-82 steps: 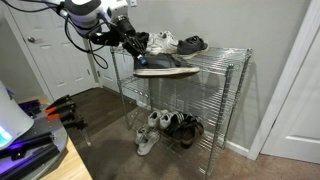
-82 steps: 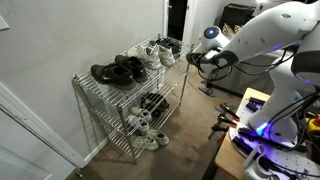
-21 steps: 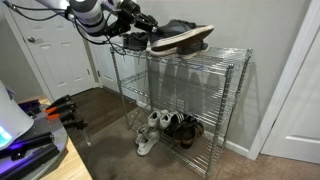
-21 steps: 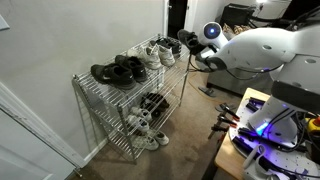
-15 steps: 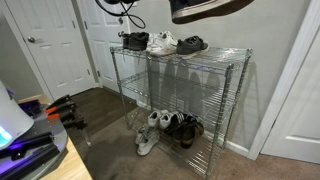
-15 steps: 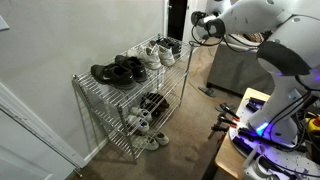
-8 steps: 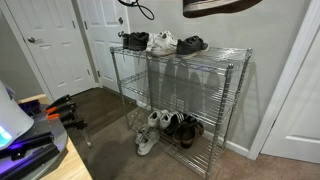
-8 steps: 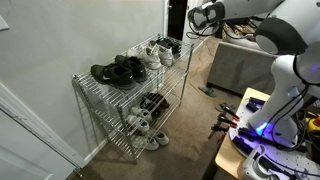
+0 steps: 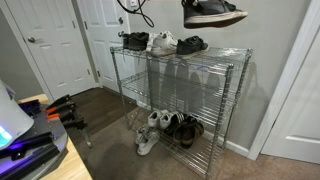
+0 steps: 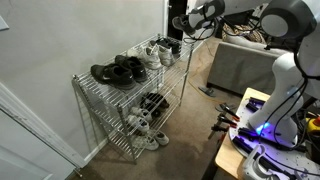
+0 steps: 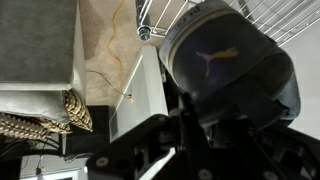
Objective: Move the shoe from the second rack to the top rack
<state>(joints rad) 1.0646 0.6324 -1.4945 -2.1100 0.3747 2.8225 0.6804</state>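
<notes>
The shoe point(image 9: 212, 12), dark with a pale sole, hangs in the air above the right part of the top rack point(image 9: 222, 59), clear of it. It also shows in an exterior view point(image 10: 181, 23), next to the rack's far end. My gripper point(image 10: 193, 20) is shut on the shoe. In the wrist view the shoe's dark heel point(image 11: 226, 62) takes up the upper right, with my gripper's fingers point(image 11: 195, 128) clamped round it. The second rack point(image 9: 185, 84) below holds nothing I can see.
On the top rack stand a black shoe point(image 9: 135, 40), a chunky white sneaker point(image 9: 163, 42) and a dark shoe point(image 9: 192, 43). Several shoes point(image 9: 166, 128) lie on the bottom tier. A white door point(image 9: 52, 45) and a grey wall stand behind.
The shoe has swung from a pose close to the top rack to a higher pose, well above the rack. The arm has moved over the rack's end.
</notes>
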